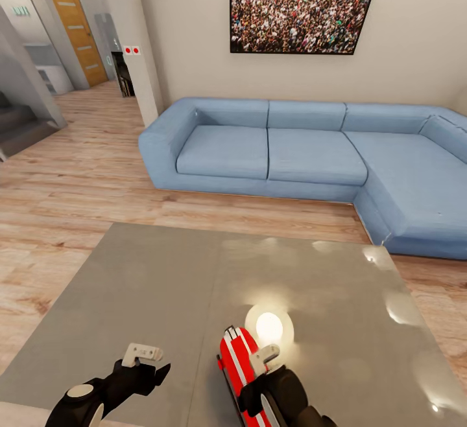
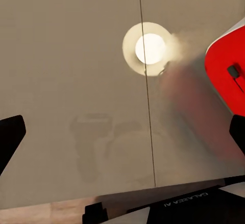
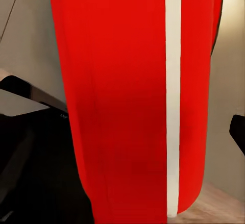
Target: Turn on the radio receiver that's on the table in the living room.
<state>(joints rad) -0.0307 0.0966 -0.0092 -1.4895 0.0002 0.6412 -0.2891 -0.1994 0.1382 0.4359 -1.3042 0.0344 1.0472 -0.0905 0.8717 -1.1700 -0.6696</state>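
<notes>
- radio receiver (image 1: 237, 365) stands on edge at the near side of the tabletop (image 1: 162, 284), stripe up, right hand (image 1: 266, 357) on it
- right hand: whether it actually clamps the radio, can't tell; wrist cam is too close
- left hand (image 1: 144, 354) beside the radio, open, holding nothing
- risk: radio tips flat or slides off the near edge if pushed; dial face not visible, so press may miss
- sofa (image 1: 311, 155) beyond the radio, irrelevant

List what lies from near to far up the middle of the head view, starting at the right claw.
Right claw at the radio receiver → lamp glare on the table → strip of wood floor → blue sofa → framed crowd picture on the wall.
</notes>
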